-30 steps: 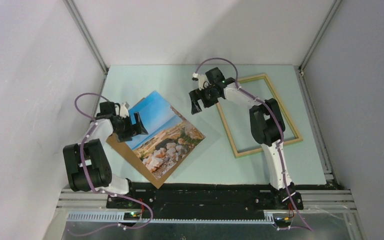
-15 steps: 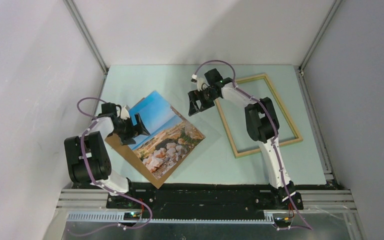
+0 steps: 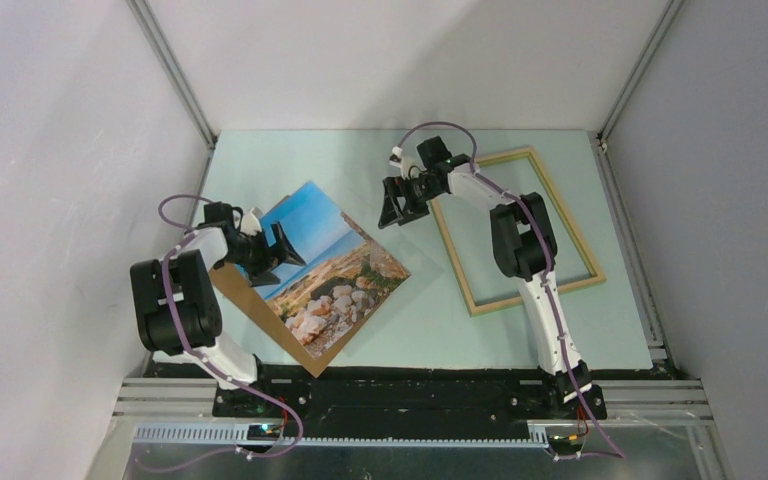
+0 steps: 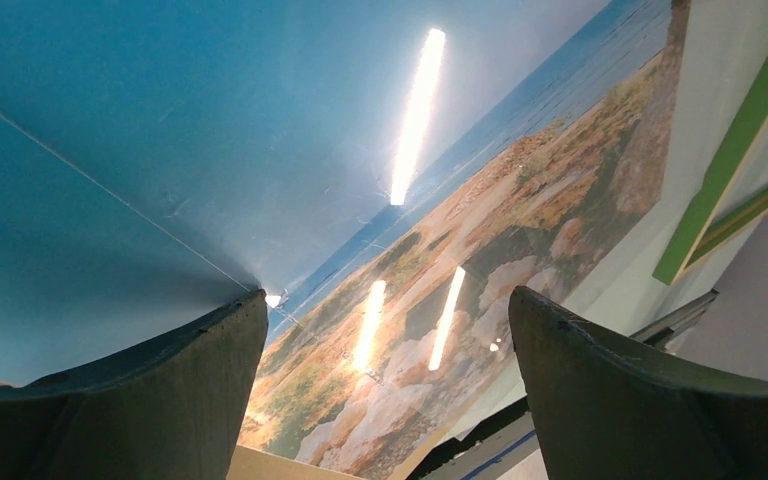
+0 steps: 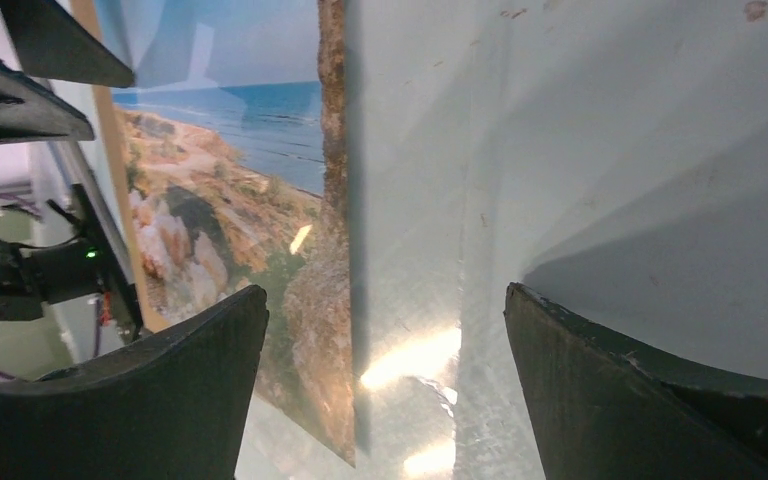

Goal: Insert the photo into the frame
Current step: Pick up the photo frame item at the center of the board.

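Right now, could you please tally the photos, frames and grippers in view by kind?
photo: 1
frame: 1
grippers: 2 (left gripper, right gripper)
Total: 4

A pale green surface (image 3: pixel 290 160) lies inside white walls (image 3: pixel 380 60). Metal posts (image 3: pixel 173 70) rise at both back corners, slanting outward. A black strip (image 3: pixel 410 385) runs along the near edge, with silver rails (image 3: pixel 410 410) just below it.
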Available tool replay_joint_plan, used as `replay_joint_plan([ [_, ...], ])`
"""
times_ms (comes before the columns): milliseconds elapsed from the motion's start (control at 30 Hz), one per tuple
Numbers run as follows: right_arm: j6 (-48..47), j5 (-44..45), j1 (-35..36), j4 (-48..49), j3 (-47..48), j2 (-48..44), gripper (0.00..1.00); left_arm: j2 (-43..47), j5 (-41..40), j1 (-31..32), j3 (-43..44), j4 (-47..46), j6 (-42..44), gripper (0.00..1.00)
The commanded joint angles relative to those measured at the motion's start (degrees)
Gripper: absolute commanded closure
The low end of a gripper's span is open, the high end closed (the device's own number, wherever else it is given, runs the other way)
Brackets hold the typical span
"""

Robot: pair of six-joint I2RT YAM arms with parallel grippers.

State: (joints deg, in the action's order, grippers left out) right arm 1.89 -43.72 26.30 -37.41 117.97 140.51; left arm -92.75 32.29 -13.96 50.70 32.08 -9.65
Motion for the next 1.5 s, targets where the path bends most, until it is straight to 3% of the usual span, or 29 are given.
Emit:
replay_joint_plan([
  [0,1.97,-5.8,0.15,0.17,1.75,2.62,0.08,-3.93,-0.41,0.17,-1.21,-1.04,0.31,0.02],
  [433,8.55,-17.06,-0.67,5.49,-0.97,2.66,0.16,-4.89,0.66,0.28,-1.31,-2.43,0.84,0.02],
  [833,12.68,-22.82,-2.03,10.42,-6.68,-2.3,0.46,-2.49,0.66,0.35,-1.23,-2.98,1.37,0.02],
  [1300,14.58,-25.29,-0.29,12.47,-8.22,-2.7,0.6,-0.29,2.41,3.07,-0.99,-3.53,2.3,0.02],
  [1467,14.91,-25.04,-0.36,12.79,-10.09,-5.18,0.78,1.53,3.12,3.15,-0.88,-3.51,2.78,0.02],
])
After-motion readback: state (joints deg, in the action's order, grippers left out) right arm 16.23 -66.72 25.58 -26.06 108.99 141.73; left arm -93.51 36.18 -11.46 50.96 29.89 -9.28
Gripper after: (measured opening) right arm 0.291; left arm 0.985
